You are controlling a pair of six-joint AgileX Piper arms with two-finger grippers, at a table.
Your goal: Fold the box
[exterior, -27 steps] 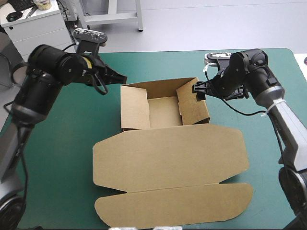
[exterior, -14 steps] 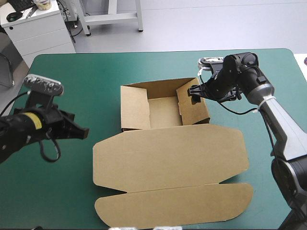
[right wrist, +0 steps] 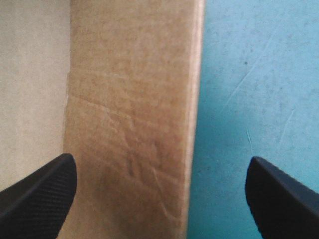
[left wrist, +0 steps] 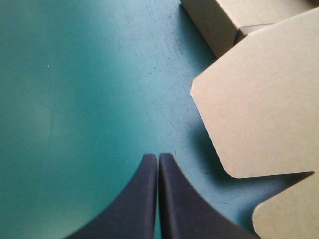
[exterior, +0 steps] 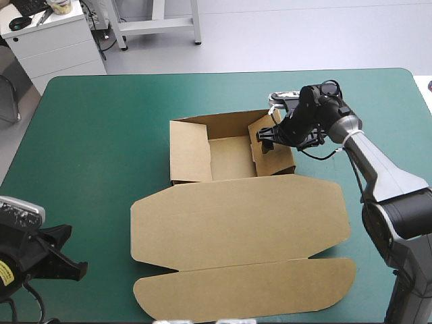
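The brown box [exterior: 229, 156] sits mid-table as an open tray with raised walls. Its lid [exterior: 239, 223] lies flat toward the front, with a rounded tuck flap [exterior: 246, 290] near the table's front edge. My right gripper [exterior: 268, 135] is open and hangs over the far end of the tray's right wall. In the right wrist view that wall [right wrist: 134, 99] runs between the spread fingers of my right gripper [right wrist: 159, 162]. My left gripper [exterior: 67, 262] is raised over the table's front left corner, well away from the box. It is shut [left wrist: 158, 160] on nothing, and the lid's rounded corner [left wrist: 254, 109] lies ahead of it.
Bare teal-green cover [exterior: 88, 155] stretches from the box to the table's left edge. The tuck flap nearly reaches the front edge. A narrower strip of cover [exterior: 378, 115] lies right of the tray, under my right arm.
My left arm has swung from the tray's far left corner down to the table's front left corner, still shut. My right gripper has edged left over the right wall, still open.
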